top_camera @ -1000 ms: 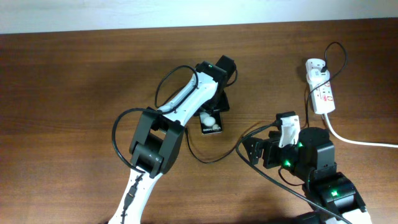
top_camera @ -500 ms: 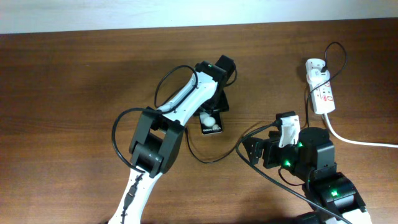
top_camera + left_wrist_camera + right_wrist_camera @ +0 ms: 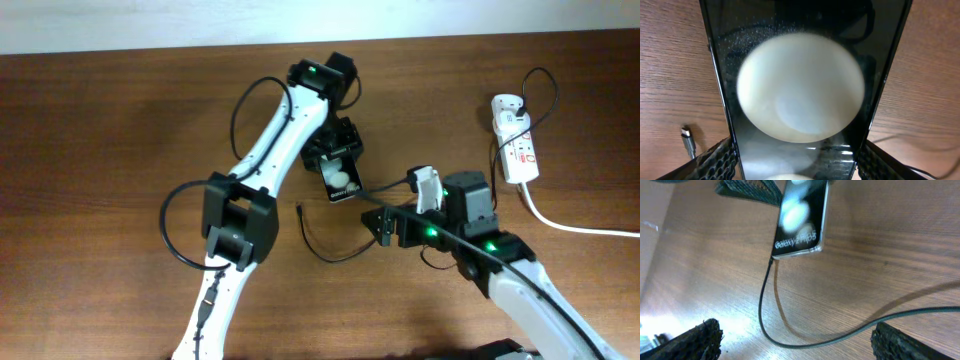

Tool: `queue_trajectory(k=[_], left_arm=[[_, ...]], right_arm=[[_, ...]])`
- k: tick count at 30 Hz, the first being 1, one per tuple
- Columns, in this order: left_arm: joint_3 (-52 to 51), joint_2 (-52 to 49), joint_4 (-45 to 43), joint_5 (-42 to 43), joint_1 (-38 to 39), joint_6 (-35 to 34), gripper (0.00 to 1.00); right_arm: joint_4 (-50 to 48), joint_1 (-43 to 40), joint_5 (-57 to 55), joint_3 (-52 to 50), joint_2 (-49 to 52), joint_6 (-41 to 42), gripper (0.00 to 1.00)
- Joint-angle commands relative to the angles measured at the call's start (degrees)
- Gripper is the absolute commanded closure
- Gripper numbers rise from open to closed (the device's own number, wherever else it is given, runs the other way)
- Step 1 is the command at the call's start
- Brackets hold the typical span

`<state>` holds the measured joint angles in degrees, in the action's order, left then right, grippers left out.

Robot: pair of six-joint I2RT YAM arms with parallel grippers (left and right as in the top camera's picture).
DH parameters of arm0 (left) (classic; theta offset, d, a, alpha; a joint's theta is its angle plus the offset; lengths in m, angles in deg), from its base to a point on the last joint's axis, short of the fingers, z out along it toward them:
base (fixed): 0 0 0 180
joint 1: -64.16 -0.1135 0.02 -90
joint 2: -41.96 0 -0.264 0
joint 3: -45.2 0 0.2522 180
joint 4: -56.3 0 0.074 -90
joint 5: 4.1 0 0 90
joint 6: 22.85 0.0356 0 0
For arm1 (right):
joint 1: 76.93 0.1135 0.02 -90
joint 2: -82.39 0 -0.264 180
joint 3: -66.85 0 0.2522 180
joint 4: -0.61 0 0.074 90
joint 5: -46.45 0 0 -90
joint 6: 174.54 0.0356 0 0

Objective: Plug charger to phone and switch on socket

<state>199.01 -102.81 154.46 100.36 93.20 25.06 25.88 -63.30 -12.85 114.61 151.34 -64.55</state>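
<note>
Phone (image 3: 342,181) partly hidden, clamped by left gripper (image 3: 800,162); right gripper (image 3: 800,341) spread apart.

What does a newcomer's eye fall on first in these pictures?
The glossy black phone in the middle, gripped between the left fingers, with a large white spot shining on it. Next, the white socket at the far right, and the thin black charger curling just below the phone.

Overhead: steeply down, far, whole brown wooden table (image 3: 100,120). Left wrist: very close onto glossy black phone slab (image 3: 800,100). Right wrist: low oblique, near; same slab shared.
</note>
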Motion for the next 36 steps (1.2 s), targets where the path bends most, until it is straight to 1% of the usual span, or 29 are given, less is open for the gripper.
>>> queue_trajectory(k=[1,3,5,8,10,12,14,16,18,19,22,24,25,27,28,29,30,31,32,34,35,36], left_arm=[[1.66,1.01,-0.07,7.98,-2.36,0.35,1.0],[1.64,1.01,-0.04,9.35,-2.6,0.35,1.0],[1.64,1.01,-0.07,11.02,-2.62,0.31,1.0],[1.64,1.01,0.22,11.78,-2.62,-0.61,1.0],[1.64,1.01,0.31,13.27,-2.62,-1.46,1.0],[1.64,1.01,0.33,14.32,-2.58,-2.58,1.0],[1.64,1.01,0.31,15.41,-2.47,-3.76,1.0],[1.64,1.01,0.11,16.22,-2.25,-4.92,1.0],[1.64,1.01,0.26,16.22,-2.14,-5.49,1.0],[1.64,1.01,0.17,16.24,-2.14,-5.49,1.0],[1.64,1.01,0.13,16.22,-2.03,-5.9,1.0],[1.64,1.01,0.11,16.22,-2.05,-5.92,1.0],[1.64,1.01,0.11,16.22,-2.03,-5.9,1.0],[1.64,1.01,0.07,16.22,-2.03,-5.95,1.0],[1.64,1.01,0.09,16.22,-2.05,-5.95,1.0],[1.64,1.01,0.09,16.22,-2.03,-5.95,1.0],[1.64,1.01,0.09,16.22,-2.03,-5.95,1.0],[1.64,1.01,0.09,16.2,-2.03,-5.92,1.0],[1.64,1.01,0.09,16.2,-2.03,-5.9,0.92],[1.64,1.01,0.13,16.17,-1.92,-5.84,0.04],[1.66,1.01,0.09,16.13,-1.95,-4.68,0.01],[1.66,1.09,0.2,15.74,-1.97,-3.13,0.01]], right_arm=[[-10.25,-0.2,8.24,0.31,11.43,6.23,0.01],[-17.88,-0.15,11.1,0.31,16.76,9.44,0.02],[-24.11,-0.11,11.3,0.31,19.76,12.83,0.04],[-30.8,-0.04,10.97,0.31,20.26,16.55,0.1],[-31.95,1.36,5.73,0.31,20.26,19.19,0.14],[-32.2,3.32,0.33,0.31,20.26,21.07,0.16],[-34.51,5.22,-4.61,0.31,20.31,24.5,0.21],[-37.07,6.75,-8.0,0.33,20.31,26.99,0.27],[-37.07,7.61,-11.13,0.33,20.31,27.52,0.35],[-37.07,7.8,-11.98,0.33,20.31,27.54,0.41],[-37.07,7.8,-13.31,0.33,20.31,27.54,0.51],[-37.44,7.8,-13.44,0.33,20.31,27.54,0.55],[-37.53,7.8,-13.44,0.33,20.31,27.56,0.59],[-37.53,7.8,-13.51,0.37,20.31,28.81,0.69],[-37.51,7.8,-13.51,0.37,20.31,28.81,0.76],[-37.51,7.8,-13.49,0.37,20.31,28.81,0.82],[-37.48,7.8,-13.46,0.37,20.31,28.94,0.92],[-37.48,7.8,-13.46,0.37,20.31,29.03,0.96],[-37.48,7.8,-13.44,0.37,20.31,29.03,0.96],[-37.48,7.78,-13.44,0.37,20.31,29.0,0.96],[-37.46,7.74,-13.42,0.37,20.31,28.98,0.96],[-37.42,7.74,-13.42,0.37,20.31,28.96,0.96]])
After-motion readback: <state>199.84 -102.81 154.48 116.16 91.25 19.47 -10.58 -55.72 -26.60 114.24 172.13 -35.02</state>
